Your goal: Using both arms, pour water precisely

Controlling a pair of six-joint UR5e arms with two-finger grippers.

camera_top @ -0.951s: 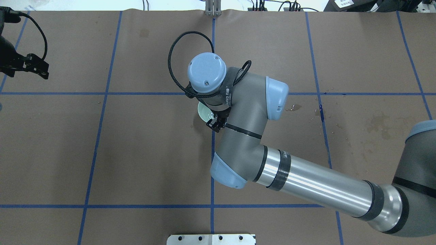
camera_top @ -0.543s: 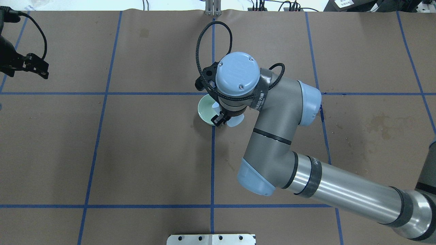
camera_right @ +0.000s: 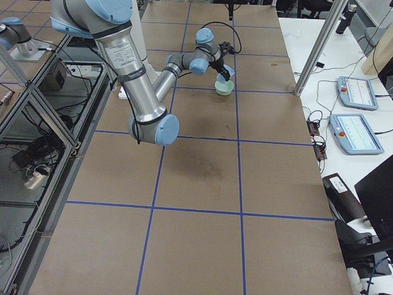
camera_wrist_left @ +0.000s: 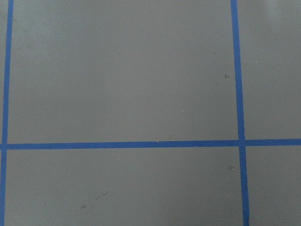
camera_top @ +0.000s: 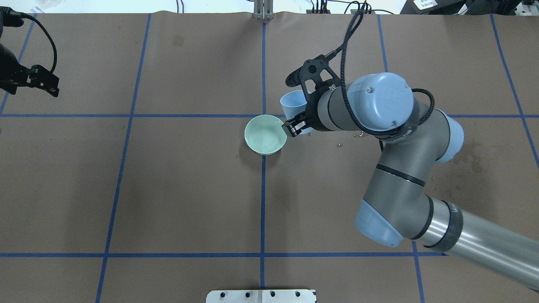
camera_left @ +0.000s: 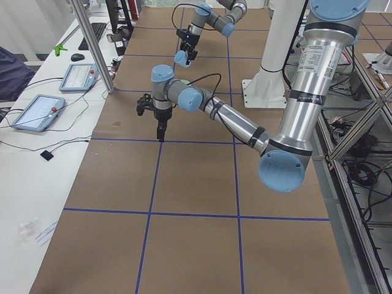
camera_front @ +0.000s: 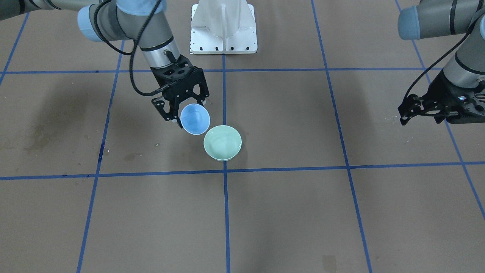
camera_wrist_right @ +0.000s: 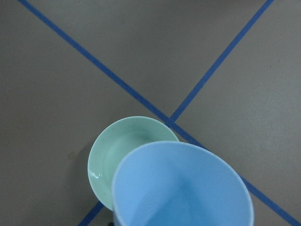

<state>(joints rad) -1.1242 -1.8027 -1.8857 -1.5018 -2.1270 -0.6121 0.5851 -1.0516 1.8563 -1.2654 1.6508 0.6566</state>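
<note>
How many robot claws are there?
2. The right gripper holds the blue cup tilted beside the green bowl near the table's middle; the left gripper hangs empty, far off to the side.

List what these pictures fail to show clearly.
Inside the green bowl: in the right wrist view the blue cup covers part of it, so the water level is unreadable.
Contents of the blue cup: too small in the front view to tell clear liquid.
The left end effector: the overhead frame edge cuts its arm, and it is absent from the left wrist view.
</note>
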